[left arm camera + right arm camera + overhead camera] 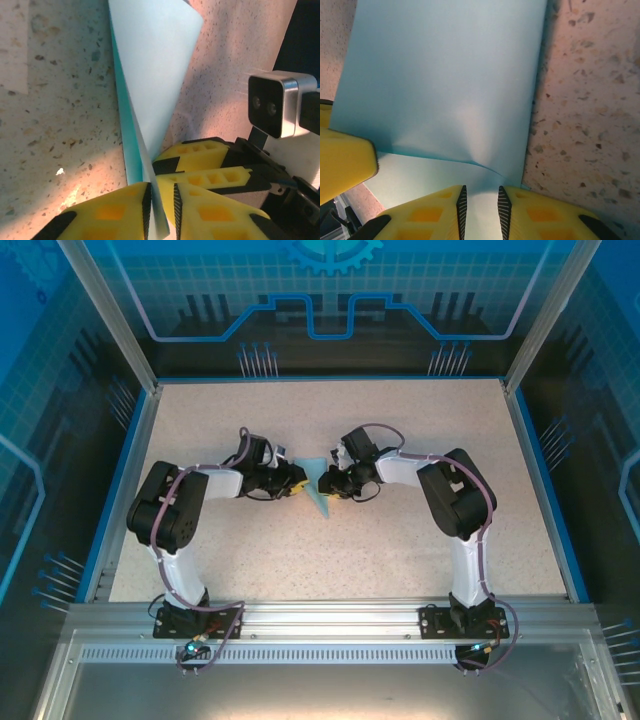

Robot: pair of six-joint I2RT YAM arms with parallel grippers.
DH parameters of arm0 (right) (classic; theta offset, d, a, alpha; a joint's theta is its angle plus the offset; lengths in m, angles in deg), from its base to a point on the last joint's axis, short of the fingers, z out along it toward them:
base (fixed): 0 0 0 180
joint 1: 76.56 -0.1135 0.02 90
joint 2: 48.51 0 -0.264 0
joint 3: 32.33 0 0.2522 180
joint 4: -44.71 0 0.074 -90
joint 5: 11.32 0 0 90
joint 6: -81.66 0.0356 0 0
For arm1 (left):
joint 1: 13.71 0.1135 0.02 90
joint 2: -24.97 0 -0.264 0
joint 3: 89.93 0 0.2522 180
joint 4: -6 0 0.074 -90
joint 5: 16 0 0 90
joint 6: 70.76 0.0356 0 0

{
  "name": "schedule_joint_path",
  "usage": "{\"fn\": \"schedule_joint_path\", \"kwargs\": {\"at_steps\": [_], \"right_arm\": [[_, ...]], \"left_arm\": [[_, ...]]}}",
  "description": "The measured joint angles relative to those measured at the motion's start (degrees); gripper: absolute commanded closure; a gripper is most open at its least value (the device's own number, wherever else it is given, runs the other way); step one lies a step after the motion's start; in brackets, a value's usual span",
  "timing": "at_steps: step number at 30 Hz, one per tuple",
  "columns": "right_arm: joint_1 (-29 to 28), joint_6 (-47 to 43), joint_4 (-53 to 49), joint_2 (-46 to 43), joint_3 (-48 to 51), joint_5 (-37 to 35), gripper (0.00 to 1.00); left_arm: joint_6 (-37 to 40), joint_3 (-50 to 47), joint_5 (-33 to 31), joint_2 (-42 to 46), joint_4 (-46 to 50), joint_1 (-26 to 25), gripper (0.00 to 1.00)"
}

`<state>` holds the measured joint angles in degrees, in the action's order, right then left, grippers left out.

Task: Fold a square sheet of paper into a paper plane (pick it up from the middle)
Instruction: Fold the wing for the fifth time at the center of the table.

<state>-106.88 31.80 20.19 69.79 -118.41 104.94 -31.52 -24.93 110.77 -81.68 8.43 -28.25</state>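
The square sheet of paper (318, 496) is pale blue and folded into a narrow pointed wedge at the middle of the table, between both arms. In the left wrist view the paper (155, 60) stands on edge along its crease. My left gripper (161, 196) is closing on its near end, and from above it (298, 480) sits at the paper's left. My right gripper (480, 201) is part open around a flap of the paper (445, 75), at the paper's right (328, 483) from above. The right fingers (200, 152) lie just beside my left ones.
The speckled tabletop (330, 560) is framed by a blue rim (548, 490) and glass walls. The right wrist camera (275, 102) hangs close to my left gripper. A yellow finger of the left gripper (345, 160) shows in the right wrist view.
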Motion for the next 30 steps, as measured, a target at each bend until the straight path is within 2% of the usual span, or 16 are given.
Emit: {"fn": "schedule_joint_path", "kwargs": {"at_steps": [2, 6, 11, 14, 21, 25, 30], "right_arm": [[0.0, -0.59, 0.09, -0.07, 0.0, 0.2, 0.68], [0.02, -3.02, -0.33, -2.05, 1.14, -1.2, 0.6], [-0.2, -7.61, -0.52, -10.03, 5.38, -6.84, 0.49], [-1.09, -10.8, 0.66, -16.72, 9.57, -11.47, 0.45], [-9.18, -22.25, 6.97, -26.64, 20.24, -22.99, 0.49], [-14.43, -28.04, 13.14, -28.04, 26.34, -25.27, 0.5], [-16.46, -31.69, 21.05, -27.93, 31.41, -27.02, 0.51]], "left_arm": [[0.26, 0.0, -0.68, -0.07, 0.9, -0.24, 0.93], [1.73, 0.22, -3.1, -0.02, 4.28, -1.18, 0.96], [2.86, 0.28, -7.54, 2.1, 11.34, -4.07, 0.97], [2.89, 0.37, -10.8, 5.09, 15.26, -6.16, 0.96], [2.62, 2.75, -17.35, 9.88, 22.4, -9.84, 0.95], [2.45, 4.7, -19.3, 9.9, 25.18, -10.78, 0.95], [1.29, 5.84, -20.52, 9.9, 27.21, -10.99, 0.95]]}}
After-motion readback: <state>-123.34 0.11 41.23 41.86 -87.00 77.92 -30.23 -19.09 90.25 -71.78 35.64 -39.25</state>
